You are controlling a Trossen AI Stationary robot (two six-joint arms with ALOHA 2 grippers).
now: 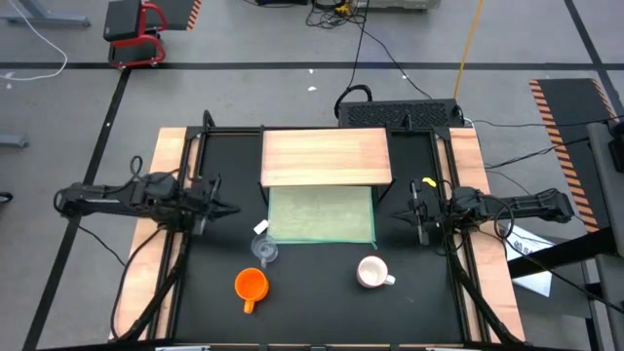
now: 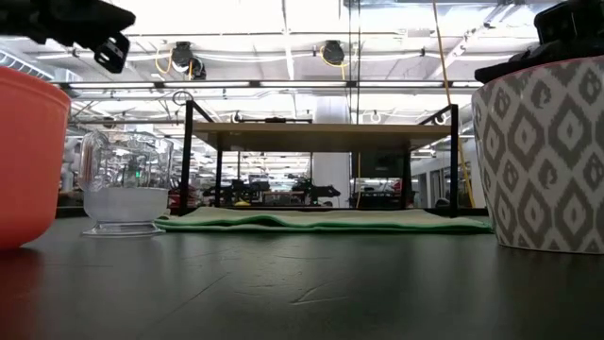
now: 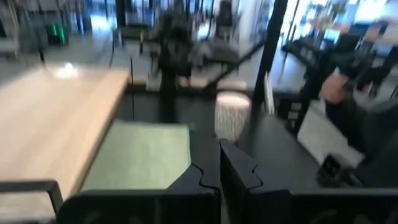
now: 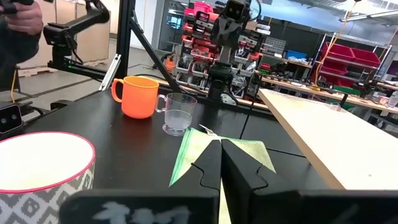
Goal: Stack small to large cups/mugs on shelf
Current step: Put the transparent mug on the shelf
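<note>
The clear cup (image 1: 263, 251), orange mug (image 1: 251, 285) and patterned white mug (image 1: 372, 272) stand apart on the black table (image 1: 312, 302), all empty, near a green mat (image 1: 322, 215) under the pale-wood shelf (image 1: 326, 156). Left gripper (image 1: 230, 208) and right gripper (image 1: 398, 214) hover clenched, holding nothing. A workshop lies beyond.

A robotics lab: striped floor tape (image 1: 559, 109), loose cables (image 1: 385, 54) (overhead too), red parts bins (image 4: 346, 62) on racks
</note>
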